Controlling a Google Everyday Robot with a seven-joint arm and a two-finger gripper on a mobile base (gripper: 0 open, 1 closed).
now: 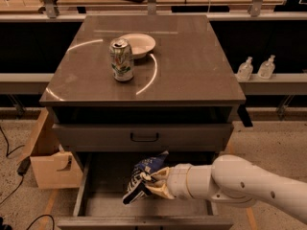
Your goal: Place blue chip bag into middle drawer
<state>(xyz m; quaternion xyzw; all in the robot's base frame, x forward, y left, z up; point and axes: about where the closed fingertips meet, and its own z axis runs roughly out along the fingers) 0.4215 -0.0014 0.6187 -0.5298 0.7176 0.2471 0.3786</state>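
Observation:
The blue chip bag (143, 176) is dark blue with white patches and hangs crumpled in my gripper (152, 182). The gripper is shut on the bag and holds it inside the open middle drawer (96, 210), a little above its grey floor, left of centre. My white arm (240, 185) reaches in from the right over the drawer's right side. The bag's lower end points down toward the drawer floor; I cannot tell if it touches.
A green-and-silver drink can (121, 60) and a white bowl (138, 44) stand on the cabinet top. The shut drawer front with a black loop handle (144, 137) is just above the open drawer. A cardboard box (50, 162) is at the left. Two bottles (256, 67) sit at the right.

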